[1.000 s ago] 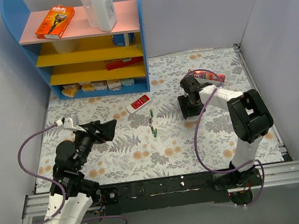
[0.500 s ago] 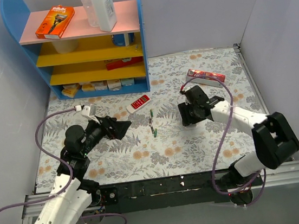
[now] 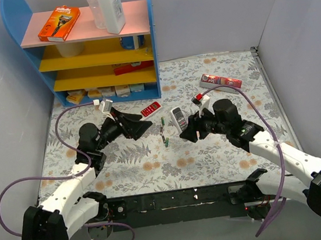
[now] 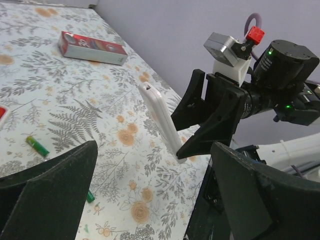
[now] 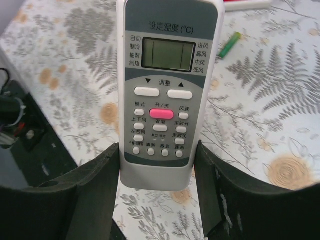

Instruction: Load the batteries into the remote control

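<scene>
The white-grey remote control (image 5: pixel 162 90) is held off the table, tilted up, with its screen and buttons facing the right wrist camera. My right gripper (image 5: pixel 157 182) is shut on its lower end, a finger (image 5: pixel 95 190) on each side. In the top view the remote control (image 3: pixel 178 118) sits at the centre with the right gripper (image 3: pixel 189 128) to its right. Three green batteries (image 3: pixel 162 132) lie on the cloth just left of it. My left gripper (image 3: pixel 140 125) is open and empty, left of the batteries. The left wrist view shows the remote control (image 4: pixel 162 120) edge-on and a battery (image 4: pixel 37 146).
A red remote with white buttons (image 3: pixel 150 108) lies behind the batteries. A red box (image 3: pixel 220 81) lies at the back right. A blue and yellow shelf unit (image 3: pixel 103 57) with small goods stands at the back left. Grey walls close in the floral cloth (image 3: pixel 154 167).
My right gripper has lifted the remote control and carried it left toward the centre. My left arm has reached forward and right, toward the batteries, staying open.
</scene>
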You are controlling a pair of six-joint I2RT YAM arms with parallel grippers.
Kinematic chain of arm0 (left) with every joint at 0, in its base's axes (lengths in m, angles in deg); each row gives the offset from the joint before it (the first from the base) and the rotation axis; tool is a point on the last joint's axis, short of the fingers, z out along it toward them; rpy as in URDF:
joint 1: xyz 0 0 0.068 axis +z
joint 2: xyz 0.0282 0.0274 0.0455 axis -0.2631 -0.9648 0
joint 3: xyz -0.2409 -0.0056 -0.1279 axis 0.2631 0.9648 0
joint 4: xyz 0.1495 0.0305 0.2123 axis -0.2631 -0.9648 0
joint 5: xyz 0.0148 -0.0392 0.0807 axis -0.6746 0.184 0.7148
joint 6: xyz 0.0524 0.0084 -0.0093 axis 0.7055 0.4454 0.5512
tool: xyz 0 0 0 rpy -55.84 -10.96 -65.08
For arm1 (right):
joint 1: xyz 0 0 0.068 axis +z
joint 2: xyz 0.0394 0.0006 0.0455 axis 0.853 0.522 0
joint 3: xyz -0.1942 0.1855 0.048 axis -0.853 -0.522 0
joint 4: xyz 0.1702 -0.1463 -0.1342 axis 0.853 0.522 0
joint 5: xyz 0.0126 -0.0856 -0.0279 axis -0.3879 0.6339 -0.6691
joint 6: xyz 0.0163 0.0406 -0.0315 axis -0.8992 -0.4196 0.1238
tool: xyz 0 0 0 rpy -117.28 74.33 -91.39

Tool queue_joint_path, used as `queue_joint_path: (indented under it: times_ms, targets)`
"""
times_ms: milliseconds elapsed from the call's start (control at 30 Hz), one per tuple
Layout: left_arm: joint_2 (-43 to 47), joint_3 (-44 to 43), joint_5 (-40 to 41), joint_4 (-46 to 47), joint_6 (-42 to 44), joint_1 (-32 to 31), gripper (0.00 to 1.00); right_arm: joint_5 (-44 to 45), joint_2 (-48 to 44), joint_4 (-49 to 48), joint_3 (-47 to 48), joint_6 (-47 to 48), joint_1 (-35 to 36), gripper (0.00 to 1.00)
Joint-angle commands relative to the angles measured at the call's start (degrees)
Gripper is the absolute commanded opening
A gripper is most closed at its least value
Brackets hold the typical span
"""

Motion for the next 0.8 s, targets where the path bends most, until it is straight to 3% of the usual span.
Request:
queue_joint_path:
  times_ms: [0,233,433,600,767]
  targets:
    - [-3.25,0.9,-6.52,15.64,-2.63,-1.13,0.98,-11.96,-3.89,-12.97,-2.37,-2.0,1.36,0.24]
    - [-9.41,2.83,-11.01,32.0,-8.6,-2.97,0.98,-18.83,-3.63,-21.24,-4.48,-5.34,2.95,0.24]
    - [-10.47,3.62,-10.66,35.61,-8.26,-5.87,0.98,-19.72,-2.31,-23.98,-4.39,-6.31,5.14,0.24]
    - [-10.9,3.1,-9.26,32.27,-5.79,-7.28,0.98,-20.24,-1.61,-25.74,-3.78,-6.48,6.99,0.23]
    - [-13.1,4.41,-9.25,37.01,-9.3,-8.16,0.98,-20.6,-0.38,-27.58,-3.51,-6.75,8.22,0.23]
